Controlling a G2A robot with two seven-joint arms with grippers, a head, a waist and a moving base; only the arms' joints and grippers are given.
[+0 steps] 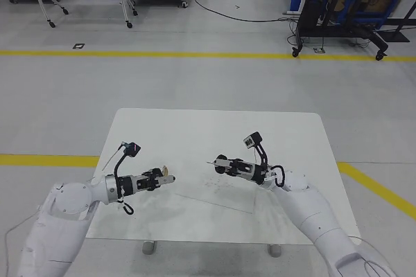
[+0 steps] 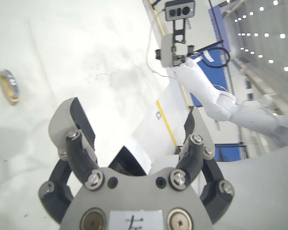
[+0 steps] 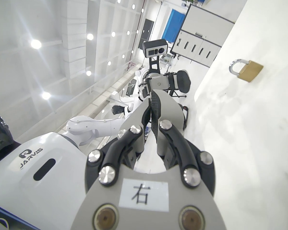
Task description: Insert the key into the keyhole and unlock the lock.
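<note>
closest in, the left tool (image 2: 132, 111) stands released, its two dark-padded fingers spread wide with nothing between them, held low over the white worktop (image 1: 215, 128). the brass lock (image 3: 246, 70) with its silver shackle stands upright on the worktop, just beside the left tool's tip and not touching it. the right tool (image 3: 151, 96) is clenched, its pads pressed close together, held above the middle of the worktop and pointing toward the left tool. in the top view a thin sliver, the key (image 1: 209, 163), juts from the right tool's tip, gripped there. the key is well apart from the lock.
</note>
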